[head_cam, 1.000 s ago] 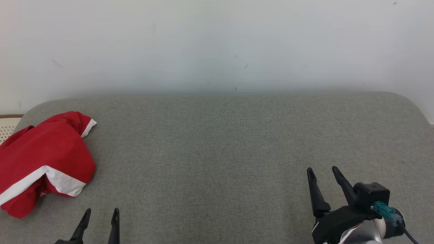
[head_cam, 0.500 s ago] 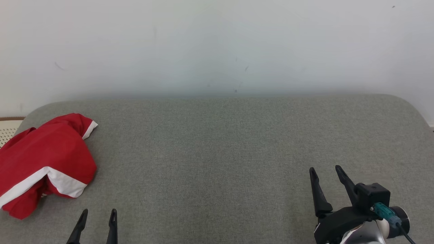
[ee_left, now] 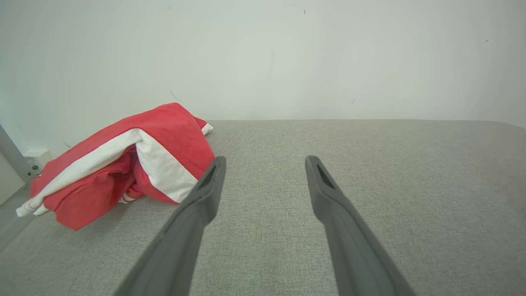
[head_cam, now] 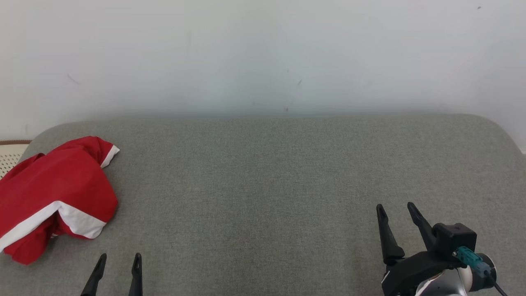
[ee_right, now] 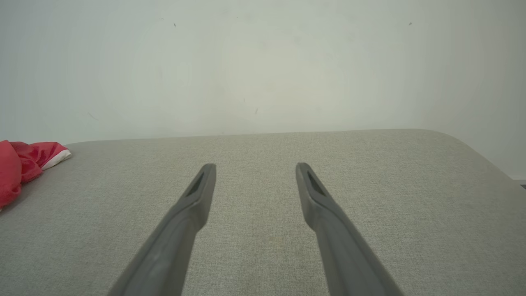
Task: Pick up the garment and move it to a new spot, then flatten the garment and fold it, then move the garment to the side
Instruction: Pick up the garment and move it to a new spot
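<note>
Cloth sits bunched at the robot's far left. The crumpled red garment with white bands (head_cam: 57,193) lies in a loose heap on the grey woven-fabric padded surface with rounded corners (head_cam: 263,176). It reaches close to that surface's left border, beside a pale perforated object with a brown rim (head_cam: 9,155) (too little of it is visible to say what it is). Nothing of the task looks begun: the heap is neither lifted nor spread. The left gripper (head_cam: 120,255) hovers near the front edge with its 2 dark fingers spread wide and nothing between them. It is near the heap but apart from it, and the garment lies ahead and to its left, so it is probably the arm placed to make the first pick. The right gripper (head_cam: 395,205) is likewise wide and empty. It sits well apart from the garment on the opposite side, likely waiting until there is a second corner to take. As for room, the whole middle and right of the surface are bare, giving ample space for a new spot and for flattening. The limits are the plain white wall (head_cam: 263,53) along the far edge, the curved corners, and the left border, where a careless tug could drag cloth off the side.
</note>
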Tool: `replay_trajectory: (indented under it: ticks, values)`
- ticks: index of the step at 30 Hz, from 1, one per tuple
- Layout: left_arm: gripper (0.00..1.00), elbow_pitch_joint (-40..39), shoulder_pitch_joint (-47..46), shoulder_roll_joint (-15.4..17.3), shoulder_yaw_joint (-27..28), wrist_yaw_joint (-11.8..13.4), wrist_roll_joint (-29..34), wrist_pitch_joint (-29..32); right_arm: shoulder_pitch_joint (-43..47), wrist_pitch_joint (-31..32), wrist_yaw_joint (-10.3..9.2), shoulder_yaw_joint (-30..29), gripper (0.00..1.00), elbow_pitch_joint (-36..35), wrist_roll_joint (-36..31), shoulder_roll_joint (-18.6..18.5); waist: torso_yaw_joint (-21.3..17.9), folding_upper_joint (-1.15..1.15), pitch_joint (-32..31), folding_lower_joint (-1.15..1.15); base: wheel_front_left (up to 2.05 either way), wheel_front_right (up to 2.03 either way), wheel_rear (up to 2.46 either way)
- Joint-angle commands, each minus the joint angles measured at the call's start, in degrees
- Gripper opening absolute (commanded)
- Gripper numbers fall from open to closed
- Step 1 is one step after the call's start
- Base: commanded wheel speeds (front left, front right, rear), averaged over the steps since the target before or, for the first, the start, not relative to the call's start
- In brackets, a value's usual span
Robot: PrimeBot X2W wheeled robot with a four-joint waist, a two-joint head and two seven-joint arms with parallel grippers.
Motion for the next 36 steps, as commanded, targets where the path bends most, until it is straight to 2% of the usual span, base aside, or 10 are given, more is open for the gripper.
replay_trajectory:
  ticks: [1, 12, 36]
  values:
    - [1.00, -0.31, 0.87, 0.21, 0.01, 0.01, -0.46, -0.08, 0.39, -0.12, 0.02, 0.10, 1.00, 0.03, -0.10, -0.02, 0.06, 0.00, 0.00, 0.00, 0.00, 0.00, 0.00]
    - [1.00, -0.09, 0.16, 0.45, 0.51, 0.13, -2.06, -0.13, 1.02, -0.49, 0.02, 0.49, 1.00, 0.45, 1.06, -0.02, 3.07, 0.00, 0.40, 0.00, 0.00, 0.00, 0.00]
    - [1.00, -0.20, 0.97, 1.31, 2.48, 2.74, -3.12, 0.63, 1.11, -2.12, 0.02, 3.43, 1.00, 2.94, 2.94, -0.03, 17.82, 0.00, -1.01, 0.00, 0.00, 0.00, 0.00]
